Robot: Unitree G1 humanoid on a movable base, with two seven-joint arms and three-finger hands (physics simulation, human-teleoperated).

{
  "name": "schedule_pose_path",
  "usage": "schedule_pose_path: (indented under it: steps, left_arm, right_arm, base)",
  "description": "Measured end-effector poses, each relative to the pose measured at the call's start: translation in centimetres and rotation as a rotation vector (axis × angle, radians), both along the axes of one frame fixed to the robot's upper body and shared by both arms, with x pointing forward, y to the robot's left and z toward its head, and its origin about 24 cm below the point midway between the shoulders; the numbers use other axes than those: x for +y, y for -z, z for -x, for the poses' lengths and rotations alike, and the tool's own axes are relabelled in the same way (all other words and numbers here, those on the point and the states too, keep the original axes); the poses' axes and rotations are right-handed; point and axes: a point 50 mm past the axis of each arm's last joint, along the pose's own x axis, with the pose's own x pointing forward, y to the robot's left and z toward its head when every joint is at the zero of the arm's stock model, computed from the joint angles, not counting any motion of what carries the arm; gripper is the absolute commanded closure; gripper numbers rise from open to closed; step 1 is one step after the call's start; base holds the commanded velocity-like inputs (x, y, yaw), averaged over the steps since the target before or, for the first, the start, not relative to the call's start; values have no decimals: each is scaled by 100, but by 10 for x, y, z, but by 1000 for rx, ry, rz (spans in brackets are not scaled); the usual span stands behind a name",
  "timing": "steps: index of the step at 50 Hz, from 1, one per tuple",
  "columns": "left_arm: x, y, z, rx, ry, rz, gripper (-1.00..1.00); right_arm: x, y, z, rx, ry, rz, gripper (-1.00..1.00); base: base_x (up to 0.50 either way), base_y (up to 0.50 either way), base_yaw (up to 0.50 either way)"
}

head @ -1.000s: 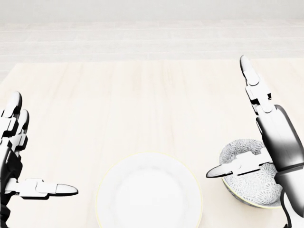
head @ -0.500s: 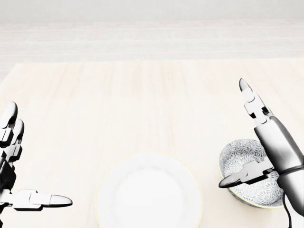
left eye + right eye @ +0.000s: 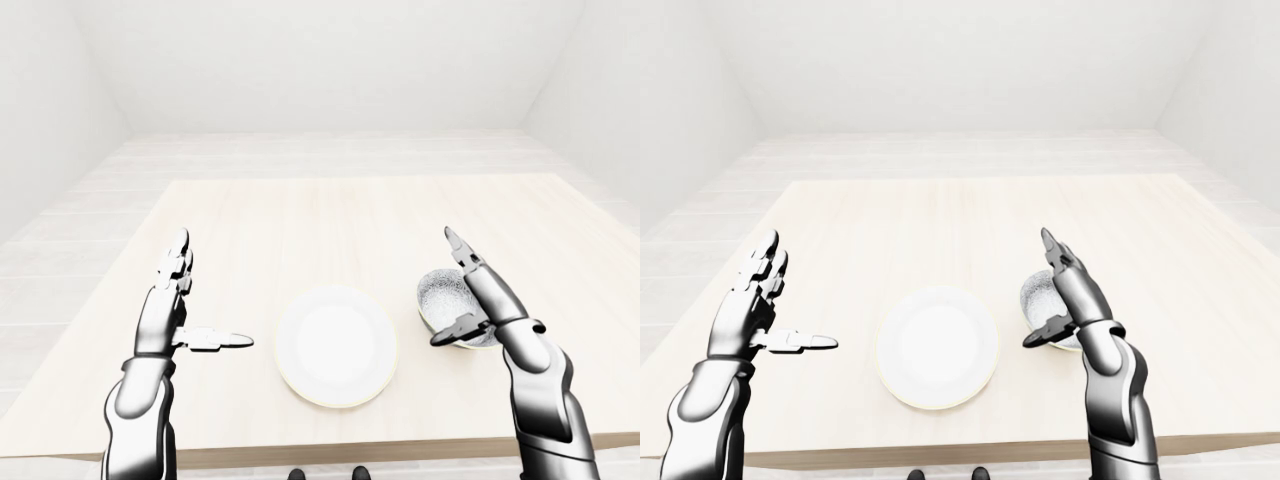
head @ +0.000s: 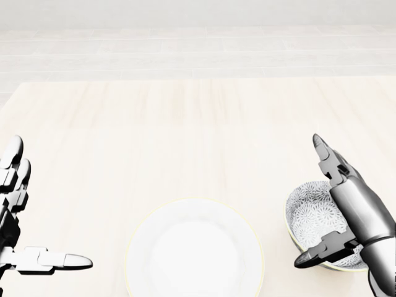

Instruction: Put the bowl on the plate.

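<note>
Right hand (image 4: 337, 213) fingers spread apart over bowl (image 4: 309, 216), lower right of head view, nothing clamped. Risk: thumb knocks rim, bowl tips beside plate (image 4: 195, 250). Left hand (image 4: 18, 229) open, idle.

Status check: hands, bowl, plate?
Both hands open: right hand over the bowl, no grip; left hand idle, left of plate. Bowl on table, right of plate. Plate bare, nothing between.
</note>
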Motion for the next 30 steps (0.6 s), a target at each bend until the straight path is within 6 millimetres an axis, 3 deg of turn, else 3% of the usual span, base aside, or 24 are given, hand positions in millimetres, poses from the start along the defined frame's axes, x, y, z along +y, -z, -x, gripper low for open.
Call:
schedule_pose_path:
  steps: [30]
  left_arm:
    - [0, 2, -3, 7, -3, -1, -100]
  right_arm:
    - [-12, 30, 4, 143, 86, 158, -100]
  base:
    - [0, 0, 0]
